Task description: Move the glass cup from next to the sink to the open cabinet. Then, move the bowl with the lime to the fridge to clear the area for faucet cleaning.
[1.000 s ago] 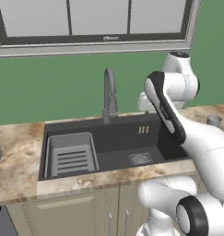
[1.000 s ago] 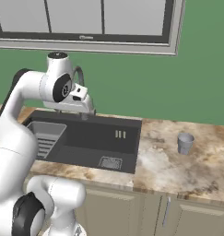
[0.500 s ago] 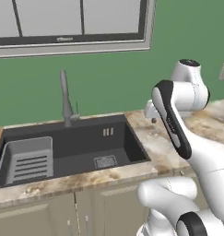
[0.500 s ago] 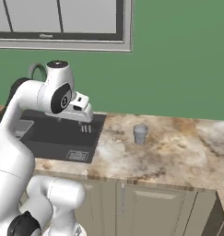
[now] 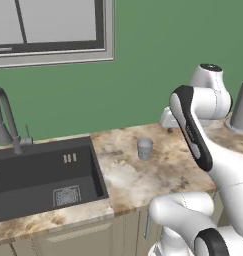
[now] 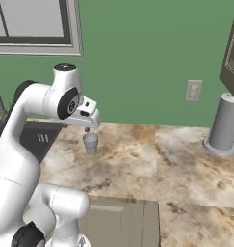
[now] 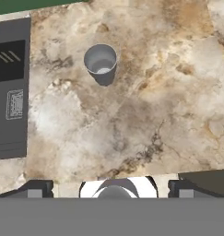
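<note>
The glass cup (image 5: 144, 148) stands upright on the marbled counter (image 5: 143, 180) just to the right of the sink (image 5: 43, 177), clear of the basin edge and with bare stone all round it. In the hand view the same cup (image 7: 101, 62) sits toward the upper left, with the sink's dark corner (image 7: 11, 87) at the left margin, so the hand looks down on the counter from above and to one side of the cup rather than straight over it. The gripper (image 7: 106, 189) has its two dark finger tips spread wide apart with nothing between them; it holds nothing. In the right base view the hand (image 6: 84, 113) hangs above the cup (image 6: 90, 143), not touching it. The main risk is misalignment: because the cup lies off the gripper's centre line, a straight descent would likely bring the fingers down on bare counter short of the cup. The cup looks light and smooth-walled, so a shallow or off-centre pinch could also let it slip on lifting. The faucet (image 5: 5, 125), at the middle of the sink's back edge, seems well out of the way.
</note>
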Robot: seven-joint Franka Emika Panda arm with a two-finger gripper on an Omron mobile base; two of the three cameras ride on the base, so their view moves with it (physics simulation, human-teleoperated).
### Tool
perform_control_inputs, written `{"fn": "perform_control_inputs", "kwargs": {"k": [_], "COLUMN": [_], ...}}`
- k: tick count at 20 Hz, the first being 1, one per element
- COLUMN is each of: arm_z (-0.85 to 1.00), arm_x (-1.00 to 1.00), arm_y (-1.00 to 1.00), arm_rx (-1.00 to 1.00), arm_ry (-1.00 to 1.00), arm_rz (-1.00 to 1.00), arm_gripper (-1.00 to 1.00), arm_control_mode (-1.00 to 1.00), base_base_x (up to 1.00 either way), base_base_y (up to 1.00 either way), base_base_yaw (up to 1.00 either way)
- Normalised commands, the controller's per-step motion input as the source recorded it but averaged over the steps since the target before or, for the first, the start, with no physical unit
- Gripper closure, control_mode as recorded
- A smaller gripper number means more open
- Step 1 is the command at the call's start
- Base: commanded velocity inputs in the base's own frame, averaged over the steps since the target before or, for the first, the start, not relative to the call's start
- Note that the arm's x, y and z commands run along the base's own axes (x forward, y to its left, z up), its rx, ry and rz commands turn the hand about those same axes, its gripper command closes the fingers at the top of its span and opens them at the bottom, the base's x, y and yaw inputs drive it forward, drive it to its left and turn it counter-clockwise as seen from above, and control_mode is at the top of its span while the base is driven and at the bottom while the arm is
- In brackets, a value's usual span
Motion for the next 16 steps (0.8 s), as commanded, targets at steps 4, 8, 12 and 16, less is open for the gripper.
{"fn": "perform_control_inputs", "kwargs": {"k": [4, 8, 12, 16], "arm_z": [-0.25, -0.54, -0.67, -0.76], "arm_x": [0.75, 0.98, 0.57, 0.60], "arm_y": [0.15, 0.24, -0.07, -0.15], "arm_rx": [-0.03, -0.06, 0.00, 0.00], "arm_ry": [0.01, 0.07, 0.07, 0.11], "arm_rz": [-0.04, 0.00, 0.00, 0.00], "arm_gripper": [-1.00, -1.00, -1.00, -1.00], "arm_control_mode": [-1.00, -1.00, -1.00, -1.00], "base_base_x": [0.22, 0.00, 0.00, 0.00], "base_base_y": [0.00, 0.00, 0.00, 0.00], "base_base_yaw": [0.00, 0.00, 0.00, 0.00]}}
